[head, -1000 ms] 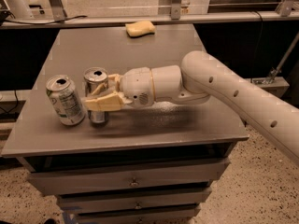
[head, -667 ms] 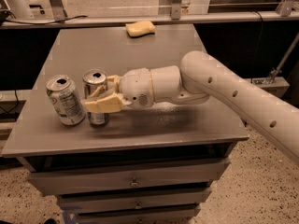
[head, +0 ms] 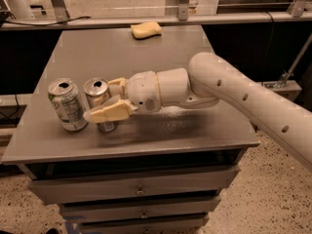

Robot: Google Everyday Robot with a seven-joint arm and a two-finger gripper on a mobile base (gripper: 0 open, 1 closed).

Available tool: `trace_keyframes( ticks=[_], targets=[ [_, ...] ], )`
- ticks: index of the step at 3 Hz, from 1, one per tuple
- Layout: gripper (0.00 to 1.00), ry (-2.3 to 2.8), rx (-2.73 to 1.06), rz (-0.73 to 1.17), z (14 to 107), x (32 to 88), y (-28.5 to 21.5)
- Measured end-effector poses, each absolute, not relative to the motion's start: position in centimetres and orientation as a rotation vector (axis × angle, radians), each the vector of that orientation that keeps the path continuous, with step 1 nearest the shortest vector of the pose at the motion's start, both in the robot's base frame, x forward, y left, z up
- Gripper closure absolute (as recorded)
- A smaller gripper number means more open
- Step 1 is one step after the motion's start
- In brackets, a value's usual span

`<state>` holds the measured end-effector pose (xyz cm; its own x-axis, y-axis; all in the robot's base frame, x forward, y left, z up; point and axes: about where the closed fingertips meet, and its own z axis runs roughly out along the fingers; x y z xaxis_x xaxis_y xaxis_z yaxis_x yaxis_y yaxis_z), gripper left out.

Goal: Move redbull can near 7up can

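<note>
The redbull can (head: 96, 88), slim and silver with a pull-tab top, stands upright at the front left of the grey table (head: 161, 57). The 7up can (head: 67, 106), wider and white-green with a printed label, stands just left of it with a small gap between them. My gripper (head: 100, 100) reaches in from the right. One cream finger (head: 108, 113) crosses the front of the redbull can and the other sits behind it. The gripper is opening around the redbull can, whose base rests on the table.
A yellow sponge (head: 146, 29) lies at the table's far edge. The table's front edge (head: 136, 152) is close below the cans, with drawers (head: 139, 190) underneath. My white arm (head: 243, 96) spans the right half of the table.
The gripper and the redbull can have shifted very slightly left toward the 7up can. The 7up can and the sponge have not moved.
</note>
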<state>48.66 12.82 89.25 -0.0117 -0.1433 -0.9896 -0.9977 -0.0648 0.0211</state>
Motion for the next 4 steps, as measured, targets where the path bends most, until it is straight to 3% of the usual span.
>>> trace_keyframes(
  ticks=[1, 2, 3, 4],
  targets=[
    [0.00, 1.294, -1.362, 1.195, 89.2, 48.7, 12.8],
    [0.00, 1.297, -1.351, 1.159, 89.8, 49.7, 11.7],
    [0.00, 1.304, -1.300, 1.075, 91.4, 52.6, 7.7],
    [0.00, 1.321, -1.245, 0.952, 93.4, 56.9, 0.8]
  ],
)
